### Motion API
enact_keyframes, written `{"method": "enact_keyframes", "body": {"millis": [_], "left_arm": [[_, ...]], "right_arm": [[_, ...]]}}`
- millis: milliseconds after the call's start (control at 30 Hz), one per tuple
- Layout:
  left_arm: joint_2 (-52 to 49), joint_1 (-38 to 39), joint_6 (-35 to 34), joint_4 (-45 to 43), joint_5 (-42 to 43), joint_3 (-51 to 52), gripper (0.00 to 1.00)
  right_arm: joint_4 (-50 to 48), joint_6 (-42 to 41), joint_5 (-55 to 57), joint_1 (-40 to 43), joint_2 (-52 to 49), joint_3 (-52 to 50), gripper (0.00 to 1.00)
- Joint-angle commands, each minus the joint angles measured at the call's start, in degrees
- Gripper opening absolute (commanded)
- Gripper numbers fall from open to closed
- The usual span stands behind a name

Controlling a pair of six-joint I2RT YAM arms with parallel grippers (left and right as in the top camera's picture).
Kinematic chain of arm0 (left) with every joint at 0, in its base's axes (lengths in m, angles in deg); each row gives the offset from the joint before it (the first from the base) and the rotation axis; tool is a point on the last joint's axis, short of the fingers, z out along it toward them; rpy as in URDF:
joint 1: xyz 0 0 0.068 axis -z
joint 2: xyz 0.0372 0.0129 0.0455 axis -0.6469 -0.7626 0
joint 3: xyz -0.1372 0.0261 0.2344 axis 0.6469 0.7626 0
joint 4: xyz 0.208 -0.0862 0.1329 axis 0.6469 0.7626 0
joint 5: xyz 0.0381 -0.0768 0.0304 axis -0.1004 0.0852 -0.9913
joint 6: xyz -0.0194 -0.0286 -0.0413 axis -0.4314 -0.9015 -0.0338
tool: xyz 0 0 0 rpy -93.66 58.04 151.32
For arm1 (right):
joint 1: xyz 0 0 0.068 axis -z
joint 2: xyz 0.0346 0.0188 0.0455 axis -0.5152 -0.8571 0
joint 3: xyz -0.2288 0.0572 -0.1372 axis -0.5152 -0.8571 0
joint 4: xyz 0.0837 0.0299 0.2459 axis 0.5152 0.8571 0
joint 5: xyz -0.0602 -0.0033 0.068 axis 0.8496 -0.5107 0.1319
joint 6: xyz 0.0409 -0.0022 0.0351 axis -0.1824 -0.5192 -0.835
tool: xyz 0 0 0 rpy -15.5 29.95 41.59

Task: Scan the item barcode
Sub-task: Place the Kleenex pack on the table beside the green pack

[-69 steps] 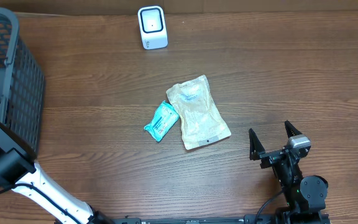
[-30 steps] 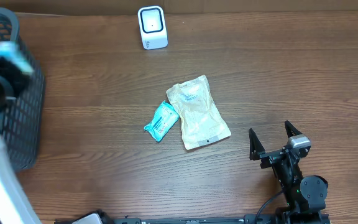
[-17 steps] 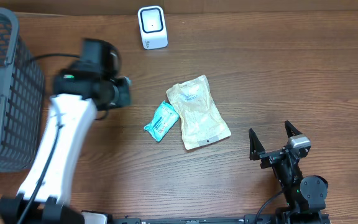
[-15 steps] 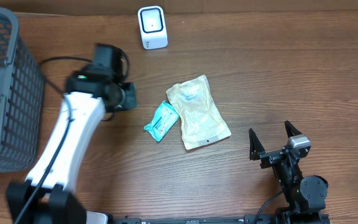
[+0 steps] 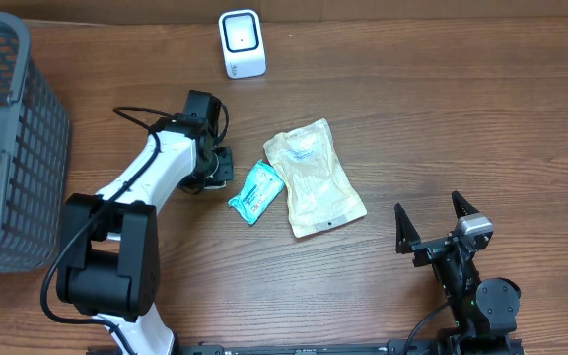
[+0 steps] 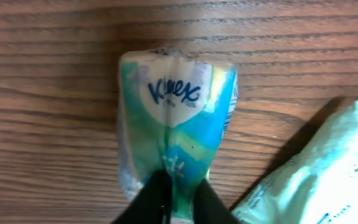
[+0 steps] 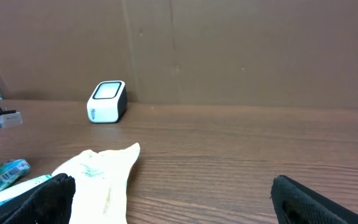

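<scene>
1. Left fingers (image 6: 151, 202) first: dark and drawn close, with just a thin slit between them. They sit right over the near end of the tissue pack (image 6: 176, 118). They are pinching it.
2. In the left wrist view the pack is held just above the wood. Its long axis runs straight away from the fingers, and the Kleenex logo is at the far end.
3. From overhead, another teal pack sits mid-table (image 5: 412, 108) on a slant, its long axis running from lower left to upper right. The left arm (image 5: 166, 163) hangs just to its upper left, with the tissue pack under it.
4. This other pack's upper-right end is tucked against the left edge of the beige pouch (image 5: 316, 179). The pouch lies longways up the table, leaning a little.
5. Over to the right fingers (image 7: 45, 199): spread wide with nothing between them, down at the near right edge and well apart from the pack.
6. Further out, the white scanner (image 5: 242, 42) stands at the far edge, well apart from the pack, and the grey basket (image 5: 37, 138) is at the far left.
</scene>
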Motion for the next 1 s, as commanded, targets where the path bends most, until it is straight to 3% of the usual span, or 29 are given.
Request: {"method": "enact_keyframes", "body": {"millis": [0,67,133,333,567,633,833,900,967], "left_arm": [[-2.32,0.55,-0.92,1.07,8.0,-0.11,0.28],[-2.32,0.52,-0.83,2.56,9.25,-1.2,0.4],[-2.29,0.42,-0.55,5.75,9.22,-3.63,0.44],[-1.75,-0.07,1.77,20.11,6.97,-18.56,0.46],[0.76,-0.81,2.6,39.5,-1.36,-44.5,0.49],[1.46,-1.66,2.6,44.04,-3.98,-51.41,0.55],[4.85,-10.1,1.25,53.2,-11.56,-68.46,0.73],[7.1,-15.39,-0.48,53.18,-10.99,-69.72,0.82],[9.05,-20.98,-3.06,53.16,-10.82,-69.77,0.84]], "right_arm": [[-0.24,-0.15,-0.02,-0.22,0.57,-0.59,1.0],[-0.24,-0.15,-0.02,-0.22,0.57,-0.59,0.99],[-0.24,-0.15,-0.02,-0.22,0.57,-0.59,1.0],[-0.24,-0.15,-0.02,-0.22,0.57,-0.59,1.0],[-0.24,-0.15,-0.02,-0.22,0.57,-0.59,1.0],[-0.24,-0.15,-0.02,-0.22,0.57,-0.59,0.99],[-0.24,-0.15,-0.02,-0.22,0.57,-0.59,1.0],[-0.24,-0.15,-0.02,-0.22,0.57,-0.59,1.0],[-0.24,-0.15,-0.02,-0.22,0.57,-0.59,1.0]]}}
